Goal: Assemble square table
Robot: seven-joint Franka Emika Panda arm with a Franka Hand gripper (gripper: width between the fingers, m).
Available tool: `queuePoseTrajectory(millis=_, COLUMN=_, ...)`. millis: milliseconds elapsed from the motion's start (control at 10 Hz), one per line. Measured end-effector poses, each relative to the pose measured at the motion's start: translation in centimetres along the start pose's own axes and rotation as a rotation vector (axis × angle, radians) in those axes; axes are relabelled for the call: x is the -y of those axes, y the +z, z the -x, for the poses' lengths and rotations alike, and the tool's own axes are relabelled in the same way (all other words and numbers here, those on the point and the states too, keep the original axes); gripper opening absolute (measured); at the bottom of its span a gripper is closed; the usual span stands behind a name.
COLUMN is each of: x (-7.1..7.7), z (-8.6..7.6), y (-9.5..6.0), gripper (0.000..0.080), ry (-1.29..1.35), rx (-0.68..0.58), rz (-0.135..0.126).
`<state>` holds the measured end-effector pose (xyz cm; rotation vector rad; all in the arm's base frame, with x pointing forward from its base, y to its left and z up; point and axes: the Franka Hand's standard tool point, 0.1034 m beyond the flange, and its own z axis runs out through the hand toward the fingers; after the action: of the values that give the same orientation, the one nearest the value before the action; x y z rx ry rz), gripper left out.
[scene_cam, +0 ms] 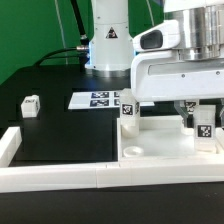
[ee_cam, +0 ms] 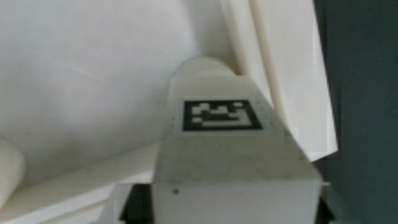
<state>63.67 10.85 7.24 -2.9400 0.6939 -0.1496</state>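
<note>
**Border wall in front; one tabletop and four legs in view behind it**

Border wall (scene_cam: 60, 178), made of long white bars, runs along the near edge of the black desk (scene_cam: 60, 135).

From the exterior view's left:
- A loose leg (scene_cam: 30, 104) lies on its side, well apart from the rest.
- The marker board (scene_cam: 98, 100) lies flat farther back.
- A standing leg (scene_cam: 128, 112) is upright at the tabletop's far corner. I cannot tell whether it is seated in its socket.
- The tabletop (scene_cam: 160, 150) sits rim-up just behind the wall.
- At the tabletop's near right corner, a third leg (scene_cam: 204, 130) stands upright under the end effector (scene_cam: 203, 115).

In the wrist view this third leg (ee_cam: 219, 150) fills the gap between the jaws, which flank it on both sides. They are pinching it.

The parts look like hard, smooth plastic, so they are likely light and stiff but a little slippery. A leg is probably best held across its flat sides. The tabletop looks too wide to grip anywhere except its raised rim.

Count: one tabletop, four legs (the fourth is partly hidden at the far right corner) and one marker board.
</note>
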Motion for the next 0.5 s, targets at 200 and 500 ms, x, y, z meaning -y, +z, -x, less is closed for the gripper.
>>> queuePoseTrajectory(millis=200, x=-0.29, z=0.31, y=0.10, gripper=0.0288, ry=0.487, rx=0.027, rz=0.003)
queuePoseTrajectory(millis=500, x=-0.29, z=0.62, y=0.12, gripper=0.0291, ry=0.930, rx=0.077, rz=-0.003)
